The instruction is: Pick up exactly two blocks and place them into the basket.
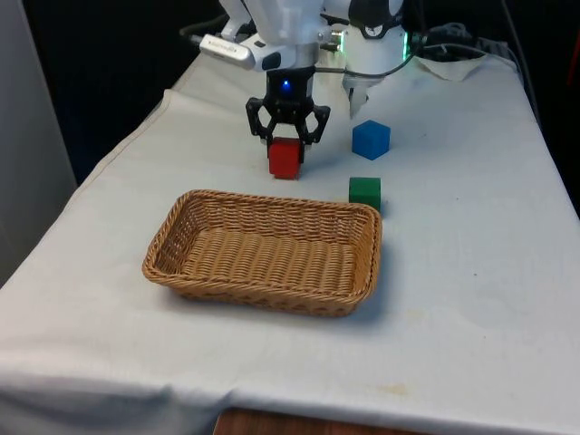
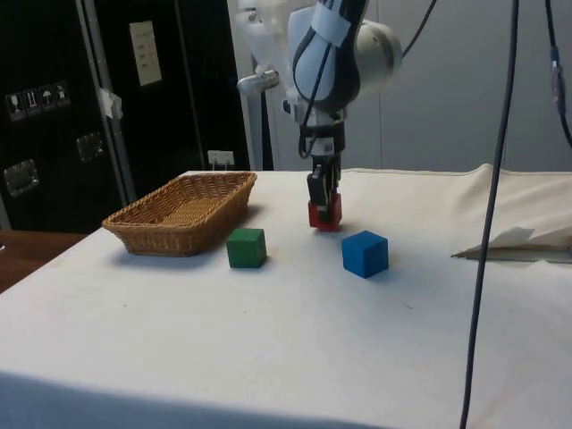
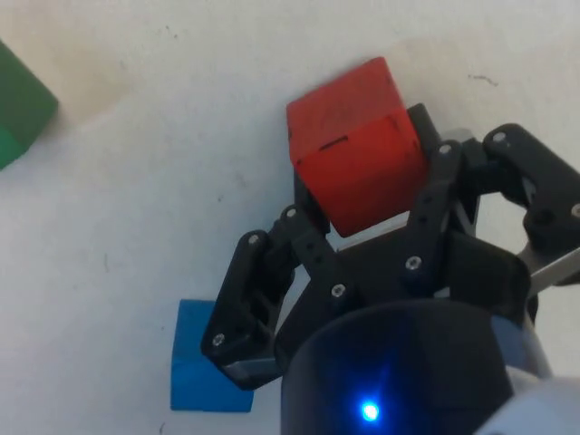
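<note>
A white cloth (image 1: pixel 471 272) covers the table. The red block (image 1: pixel 284 158) is clamped in the pincer (image 1: pixel 287 142), probably so it can be carried to the basket (image 1: pixel 172 237) just in front. The blue block (image 1: pixel 371 140) and green block (image 1: pixel 364 192) are parked beside it, untouched.

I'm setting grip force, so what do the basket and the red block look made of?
The basket looks like woven wicker, tan and matte, with the weave visible along its rim and walls. The red block has flat faces, crisp edges and a slight sheen: probably painted wood or hard plastic, I can't tell which.
</note>
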`<state>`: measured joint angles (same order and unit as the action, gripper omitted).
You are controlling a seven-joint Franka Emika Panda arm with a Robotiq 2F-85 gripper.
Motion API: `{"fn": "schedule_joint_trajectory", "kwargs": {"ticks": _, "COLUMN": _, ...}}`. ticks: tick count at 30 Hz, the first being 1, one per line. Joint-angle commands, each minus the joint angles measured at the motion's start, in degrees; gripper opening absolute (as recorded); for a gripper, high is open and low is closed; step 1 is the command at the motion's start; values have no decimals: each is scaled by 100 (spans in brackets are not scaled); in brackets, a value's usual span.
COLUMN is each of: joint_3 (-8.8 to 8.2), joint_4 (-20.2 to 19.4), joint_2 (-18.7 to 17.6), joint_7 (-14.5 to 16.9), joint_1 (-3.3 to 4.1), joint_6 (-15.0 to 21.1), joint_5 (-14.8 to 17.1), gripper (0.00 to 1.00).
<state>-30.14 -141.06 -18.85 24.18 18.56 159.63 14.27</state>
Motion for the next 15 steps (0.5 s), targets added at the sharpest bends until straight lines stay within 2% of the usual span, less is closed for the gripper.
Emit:
{"fn": "schedule_joint_trajectory", "kwargs": {"ticks": 1, "joint_3": 0, "joint_4": 0, "joint_2": 0, "joint_7": 0, "joint_1": 0, "joint_6": 0, "joint_5": 0, "gripper": 2}}
{"fn": "schedule_joint_trajectory", "kwargs": {"ticks": 2, "joint_3": -126, "joint_4": 17, "joint_2": 97, "joint_7": -80, "joint_1": 63, "joint_6": -138, "joint_5": -143, "gripper": 2}}
{"fn": "schedule_joint_trajectory", "kwargs": {"ticks": 3, "joint_3": -149, "joint_4": 40, "joint_2": 172, "joint_7": -103, "joint_1": 69, "joint_6": -212, "joint_5": -172, "gripper": 2}}
{"fn": "schedule_joint_trajectory", "kwargs": {"ticks": 10, "joint_3": -201, "joint_4": 160, "joint_2": 435, "joint_7": -189, "joint_1": 57, "joint_6": -481, "joint_5": -298, "gripper": 2}}
{"fn": "schedule_joint_trajectory", "kwargs": {"ticks": 11, "joint_3": -115, "joint_4": 109, "joint_2": 464, "joint_7": -63, "joint_1": 0, "joint_6": -413, "joint_5": -160, "gripper": 2}}
{"fn": "schedule_joint_trajectory", "kwargs": {"ticks": 12, "joint_3": -201, "joint_4": 189, "joint_2": 470, "joint_7": -206, "joint_1": 57, "joint_6": -527, "joint_5": -315, "gripper": 2}}
{"fn": "schedule_joint_trajectory", "kwargs": {"ticks": 15, "joint_3": -206, "joint_4": 309, "joint_2": 602, "joint_7": -292, "joint_1": 40, "joint_6": -733, "joint_5": -413, "gripper": 2}}
